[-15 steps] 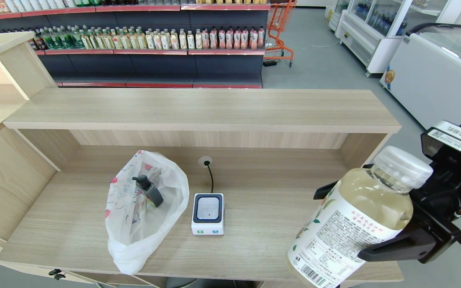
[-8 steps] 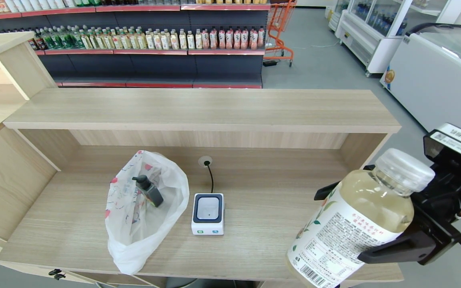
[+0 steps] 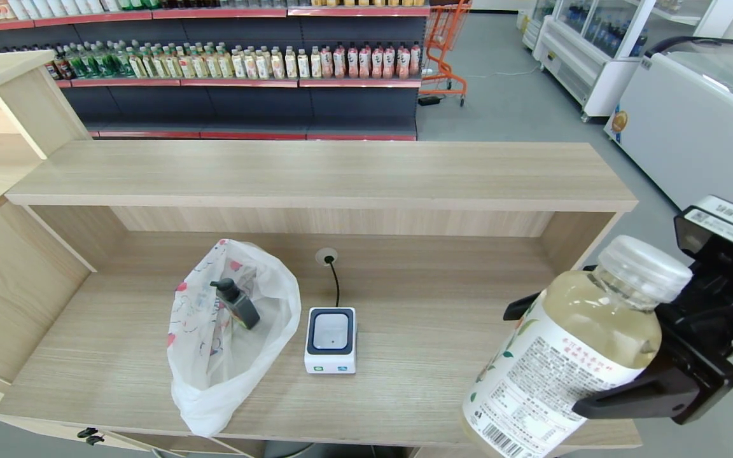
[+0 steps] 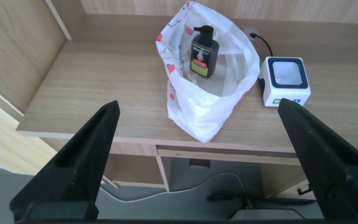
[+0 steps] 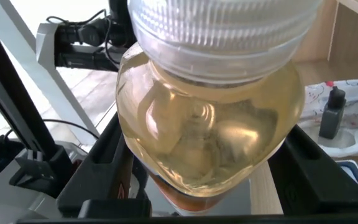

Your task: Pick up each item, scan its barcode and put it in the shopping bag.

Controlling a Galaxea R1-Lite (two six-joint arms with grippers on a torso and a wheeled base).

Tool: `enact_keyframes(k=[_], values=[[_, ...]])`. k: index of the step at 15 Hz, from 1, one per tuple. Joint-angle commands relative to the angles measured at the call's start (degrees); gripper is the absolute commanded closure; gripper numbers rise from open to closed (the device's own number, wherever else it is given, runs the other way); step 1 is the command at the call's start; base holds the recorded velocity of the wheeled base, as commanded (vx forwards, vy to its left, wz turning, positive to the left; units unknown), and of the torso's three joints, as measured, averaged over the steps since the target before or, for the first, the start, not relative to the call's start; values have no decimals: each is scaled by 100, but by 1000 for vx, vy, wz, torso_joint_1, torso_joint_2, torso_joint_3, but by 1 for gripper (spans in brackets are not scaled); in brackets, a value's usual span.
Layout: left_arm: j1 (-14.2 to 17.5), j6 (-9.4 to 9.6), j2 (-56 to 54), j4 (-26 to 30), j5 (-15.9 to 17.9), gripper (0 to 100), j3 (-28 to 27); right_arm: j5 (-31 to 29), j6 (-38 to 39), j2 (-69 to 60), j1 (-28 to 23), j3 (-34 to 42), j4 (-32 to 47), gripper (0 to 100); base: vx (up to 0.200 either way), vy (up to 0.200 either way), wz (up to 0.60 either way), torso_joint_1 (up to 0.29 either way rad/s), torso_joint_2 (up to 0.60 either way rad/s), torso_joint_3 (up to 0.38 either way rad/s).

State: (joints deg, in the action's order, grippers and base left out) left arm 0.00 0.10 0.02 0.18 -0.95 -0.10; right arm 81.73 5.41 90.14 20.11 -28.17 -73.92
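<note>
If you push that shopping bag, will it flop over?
Probably floppy: the shopping bag is thin, crinkled plastic, sagging open. It likely slides easily, though the pump bottle inside may anchor it a little.

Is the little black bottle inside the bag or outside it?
Inside. The black bottle stands in the open mouth of the white bag, with the bag's plastic all around it, beside the scanner.
</note>
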Motion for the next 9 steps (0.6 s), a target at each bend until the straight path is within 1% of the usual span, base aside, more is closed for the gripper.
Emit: enact_keyframes(k=[1, 2, 3, 4, 5, 6, 7, 8, 9], values=[[0, -1, -2, -1, -2, 0, 1, -359, 4, -436, -236, -30, 467, 100, 0, 0, 0, 0, 0, 0], [0, -1, -2, -1, -2, 0, 1, -1247, -75, -866, -289, -4, 1363, 100, 0, 0, 0, 0, 0, 0], [0, -1, -2, -1, -2, 0, 1, -2020, -295, -1165, -333, 5, 1996, 100, 0, 0, 0, 0, 0, 0], [0, -1, -2, -1, -2, 0, 1, -2345, -453, -1279, -412, -4, 2286, 100, 0, 0, 0, 0, 0, 0], [0, -1, -2, -1, -2, 0, 1, -3092, -805, -1464, -676, -4, 2945, 100, 0, 0, 0, 0, 0, 0], [0, -1, -2, -1, -2, 0, 1, -3585, -1016, -1534, -834, -4, 3297, 100, 0, 0, 0, 0, 0, 0], [0, -1, -2, -1, -2, 0, 1, -4305, -1130, -1569, -1045, 5, 3552, 100, 0, 0, 0, 0, 0, 0], [0, -1, -2, -1, -2, 0, 1, -4525, -1113, -1596, -1133, 5, 3543, 100, 0, 0, 0, 0, 0, 0], [0, -1, -2, -1, -2, 0, 1, -4534, -928, -1701, -1282, -39, 3534, 100, 0, 0, 0, 0, 0, 0]])
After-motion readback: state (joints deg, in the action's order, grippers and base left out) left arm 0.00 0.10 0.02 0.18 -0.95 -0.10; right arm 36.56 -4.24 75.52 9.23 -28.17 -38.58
